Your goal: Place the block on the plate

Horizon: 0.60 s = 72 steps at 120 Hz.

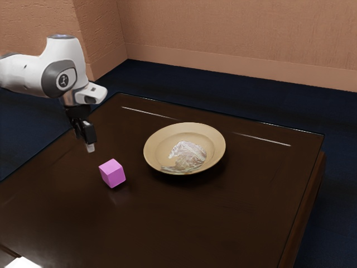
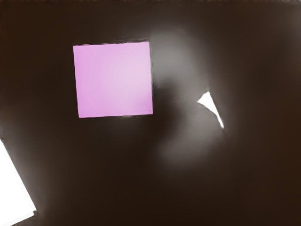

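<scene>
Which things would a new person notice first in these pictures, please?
The pink block stands out first on the dark table. Then comes the pale plate, in the exterior view's middle, with a whitish crumpled thing inside. The white arm reaches in from the exterior view's left.

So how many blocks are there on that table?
1. The pink block sits on the dark table, beside the plate, toward the exterior view's left. I see no other one behind the plate.
</scene>
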Tool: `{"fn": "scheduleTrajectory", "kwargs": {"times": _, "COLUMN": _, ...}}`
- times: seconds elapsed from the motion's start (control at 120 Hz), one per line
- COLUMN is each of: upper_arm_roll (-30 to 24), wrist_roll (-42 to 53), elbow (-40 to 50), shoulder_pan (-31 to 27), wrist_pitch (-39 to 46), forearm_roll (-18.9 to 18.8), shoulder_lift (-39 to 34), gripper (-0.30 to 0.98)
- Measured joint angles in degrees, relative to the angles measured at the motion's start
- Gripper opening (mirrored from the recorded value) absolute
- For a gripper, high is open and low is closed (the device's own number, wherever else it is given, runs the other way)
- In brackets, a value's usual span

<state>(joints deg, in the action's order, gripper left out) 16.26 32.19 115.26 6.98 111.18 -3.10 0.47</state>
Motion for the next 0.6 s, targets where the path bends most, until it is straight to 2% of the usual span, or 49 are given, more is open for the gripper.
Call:
{"fn": "scheduleTrajectory", "kwargs": {"times": 0.133, "upper_arm_roll": 1.42, "wrist_roll": 4.19, "elbow": -4.12, "shoulder_pan": 0.65, "wrist_pitch": 2.32, "forearm_roll": 0.46, "shoulder_lift": 4.69, "gripper": 0.69}}
{"fn": "scheduleTrajectory", "kwargs": {"times": 0.408, "upper_arm_roll": 1.59, "wrist_roll": 6.36, "elbow": -12.53, "shoulder_pan": -0.8, "wrist_pitch": 3.65, "forearm_roll": 4.87, "shoulder_lift": 17.07, "gripper": 0.69}}
{"fn": "scheduleTrajectory", "kwargs": {"times": 0.6, "upper_arm_roll": 1.14, "wrist_roll": 6.73, "elbow": -13.23, "shoulder_pan": -0.52, "wrist_pitch": 3.98, "forearm_roll": 7.01, "shoulder_lift": 20.26, "gripper": 0.69}}
